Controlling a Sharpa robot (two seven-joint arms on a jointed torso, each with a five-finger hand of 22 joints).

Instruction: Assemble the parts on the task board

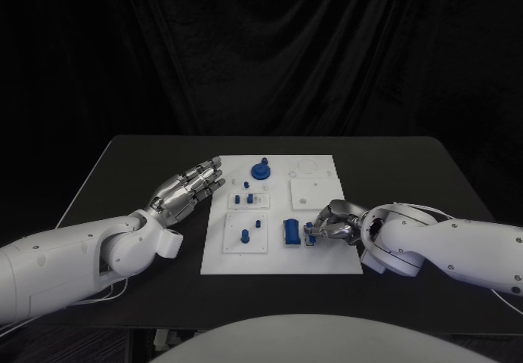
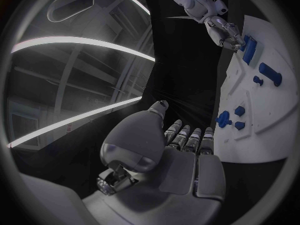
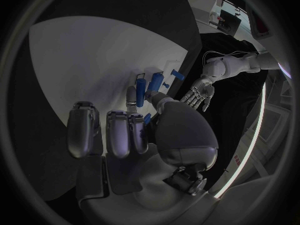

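Note:
The white task board (image 1: 327,261) lies mid-table. On it stand a round blue knob (image 1: 261,169), small blue pegs (image 1: 249,199), two small pieces (image 1: 251,229) and a tall blue block (image 1: 292,232). My right hand (image 1: 333,224) sits over the board's near right part, just right of that block. Its fingers are curled and pinch a small blue part (image 3: 147,119) between thumb and fingertips, close to the block (image 3: 154,82). My left hand (image 1: 187,189) is held raised at the board's left edge, fingers straight and apart, holding nothing. The left wrist view has the board (image 2: 250,135) beyond the left hand (image 2: 184,157).
Two raised white plates (image 1: 311,190) sit on the board's left half. Bare black table (image 1: 403,170) runs around the board, with dark curtain behind it. Both white forearms (image 1: 76,261) rest near the table's front corners.

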